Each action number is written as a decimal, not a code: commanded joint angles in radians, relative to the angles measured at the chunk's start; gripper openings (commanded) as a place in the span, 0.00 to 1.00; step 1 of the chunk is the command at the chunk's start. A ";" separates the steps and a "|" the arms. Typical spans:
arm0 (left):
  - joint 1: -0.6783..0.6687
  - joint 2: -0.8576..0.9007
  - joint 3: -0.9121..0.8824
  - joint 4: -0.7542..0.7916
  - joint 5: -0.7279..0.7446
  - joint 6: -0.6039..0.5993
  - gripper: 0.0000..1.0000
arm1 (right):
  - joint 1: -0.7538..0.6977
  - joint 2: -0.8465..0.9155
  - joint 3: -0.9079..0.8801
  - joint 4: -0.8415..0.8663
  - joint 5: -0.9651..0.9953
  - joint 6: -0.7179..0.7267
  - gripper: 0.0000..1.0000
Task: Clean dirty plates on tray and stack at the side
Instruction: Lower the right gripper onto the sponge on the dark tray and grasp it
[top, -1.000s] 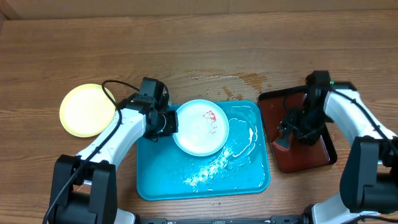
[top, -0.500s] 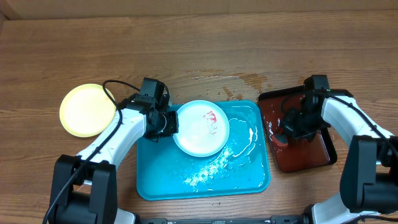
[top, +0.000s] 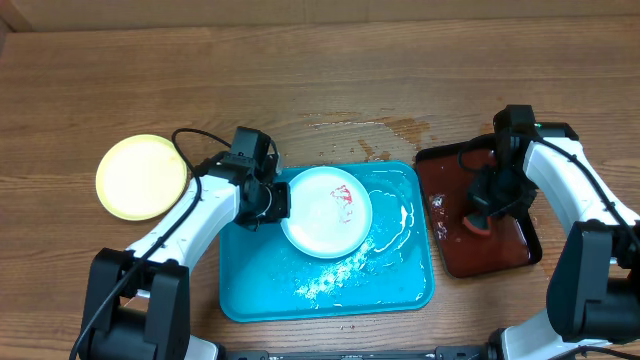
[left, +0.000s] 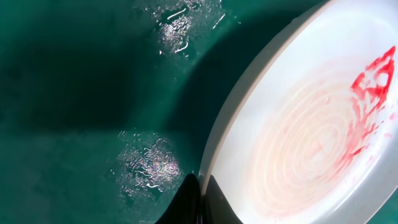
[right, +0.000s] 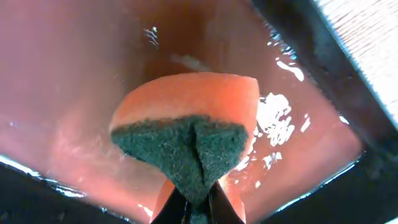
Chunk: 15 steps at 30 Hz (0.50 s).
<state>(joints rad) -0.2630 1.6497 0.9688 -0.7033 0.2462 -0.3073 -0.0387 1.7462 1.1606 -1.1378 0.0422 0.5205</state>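
Dirty plate (top: 326, 211): white, pale rim, red smear right of centre, sits upper middle in the wet blue tray (top: 400, 285). Round, so no long axis; the tray runs left-right. Left end effector (top: 272, 200) clamped on its left rim. Right end effector (top: 480, 222) pinches an orange sponge (right: 186, 106) over the dark red tray (top: 515, 250), fingertips mostly hidden by the sponge.
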 joint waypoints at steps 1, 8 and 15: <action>-0.009 0.008 0.017 -0.006 -0.009 0.040 0.04 | -0.001 0.026 -0.027 0.029 0.033 0.031 0.04; -0.041 0.043 0.016 -0.025 0.018 0.071 0.04 | -0.001 0.044 -0.142 0.153 -0.023 0.031 0.04; -0.072 0.106 0.016 -0.006 0.045 0.059 0.04 | -0.001 0.040 -0.158 0.190 -0.055 -0.036 0.04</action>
<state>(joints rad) -0.3248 1.7283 0.9688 -0.7128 0.2661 -0.2512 -0.0395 1.7737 1.0210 -0.9581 0.0326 0.5278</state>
